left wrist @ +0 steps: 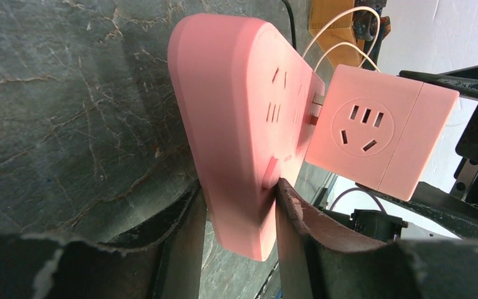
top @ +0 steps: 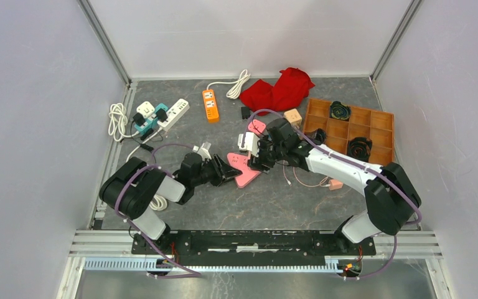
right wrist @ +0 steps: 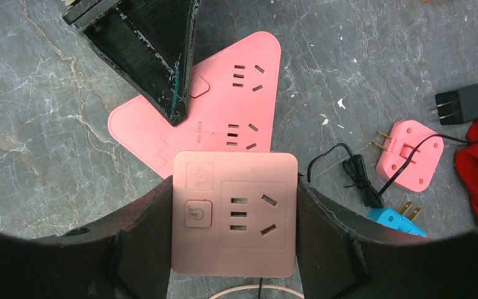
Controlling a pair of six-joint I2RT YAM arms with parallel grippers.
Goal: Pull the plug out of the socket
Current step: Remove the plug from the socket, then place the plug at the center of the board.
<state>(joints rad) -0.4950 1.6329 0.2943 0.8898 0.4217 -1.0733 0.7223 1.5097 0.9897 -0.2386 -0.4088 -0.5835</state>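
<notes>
A pink triangular socket lies mid-table, also seen in the left wrist view and the right wrist view. My left gripper is shut on one of its corners. A pink cube plug with its own outlets and a button sits at the socket's face. It stands a little off the face, with prongs showing in the gap. My right gripper is shut on the cube's two sides. In the top view the cube is hidden under the right gripper.
A flat pink plug, a blue plug, a black cord and a black adapter lie behind the socket. An orange tray stands at the right, a red cloth at the back, and an orange strip and a white strip at the back left.
</notes>
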